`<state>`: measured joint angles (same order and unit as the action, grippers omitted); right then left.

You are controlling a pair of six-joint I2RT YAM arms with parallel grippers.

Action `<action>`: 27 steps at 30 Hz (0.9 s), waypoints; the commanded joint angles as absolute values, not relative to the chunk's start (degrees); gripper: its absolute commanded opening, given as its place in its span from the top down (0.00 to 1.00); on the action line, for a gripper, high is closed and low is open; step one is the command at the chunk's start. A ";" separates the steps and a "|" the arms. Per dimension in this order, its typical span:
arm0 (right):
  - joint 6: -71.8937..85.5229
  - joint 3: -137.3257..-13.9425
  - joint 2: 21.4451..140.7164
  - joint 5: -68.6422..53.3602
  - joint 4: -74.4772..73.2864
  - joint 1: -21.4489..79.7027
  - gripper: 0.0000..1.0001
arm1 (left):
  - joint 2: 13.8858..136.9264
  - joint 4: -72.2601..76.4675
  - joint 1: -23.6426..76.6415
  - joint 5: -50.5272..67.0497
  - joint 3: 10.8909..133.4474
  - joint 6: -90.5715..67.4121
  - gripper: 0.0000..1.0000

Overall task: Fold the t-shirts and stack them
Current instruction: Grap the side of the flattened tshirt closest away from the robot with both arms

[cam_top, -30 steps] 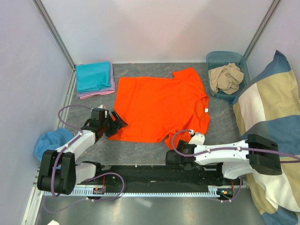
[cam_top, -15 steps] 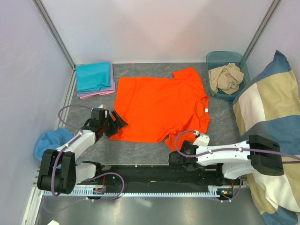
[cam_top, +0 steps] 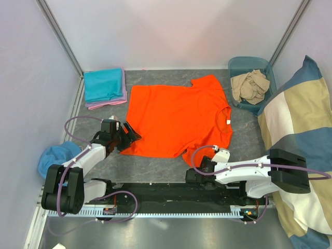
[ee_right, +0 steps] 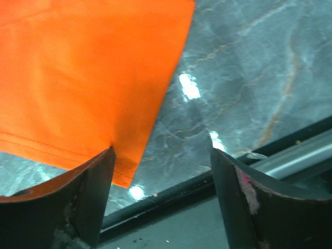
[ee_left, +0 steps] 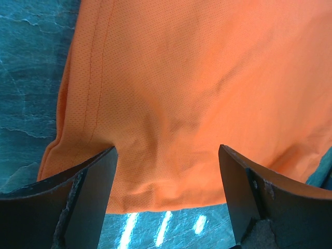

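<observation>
Since the orange t-shirt (cam_top: 176, 122) is light, limp cloth, we would pinch its near corners; left gripper (ee_left: 167, 155) and right gripper (ee_right: 162, 155) gape, empty.

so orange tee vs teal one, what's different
The orange t-shirt lies spread open in the middle; the teal t-shirt is folded in the far left corner. The orange one rests on the table, the teal one on a folded pink-lilac t-shirt. The left gripper and right gripper hang open at the orange one's edge, not the teal's. Both are plain.
</observation>
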<state>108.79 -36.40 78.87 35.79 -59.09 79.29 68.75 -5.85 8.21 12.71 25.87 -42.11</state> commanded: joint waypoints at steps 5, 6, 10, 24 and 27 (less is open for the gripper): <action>103.19 -38.58 85.34 34.37 -52.21 79.45 0.34 | 69.26 -6.68 8.17 13.10 26.02 -41.49 0.13; 102.92 -38.76 85.52 34.28 -51.68 79.45 0.37 | 69.26 -6.68 8.17 13.10 26.02 -41.48 0.13; 102.83 -36.31 84.64 32.70 -46.43 79.37 0.50 | 69.26 -6.86 8.09 13.09 26.02 -41.40 0.13; 103.71 -31.20 82.88 30.67 -40.26 79.10 0.93 | 69.17 -7.12 8.17 12.40 25.93 -41.22 0.14; 103.54 -31.20 82.97 30.76 -39.90 79.10 1.00 | 69.17 -7.29 8.17 12.39 25.93 -41.13 0.14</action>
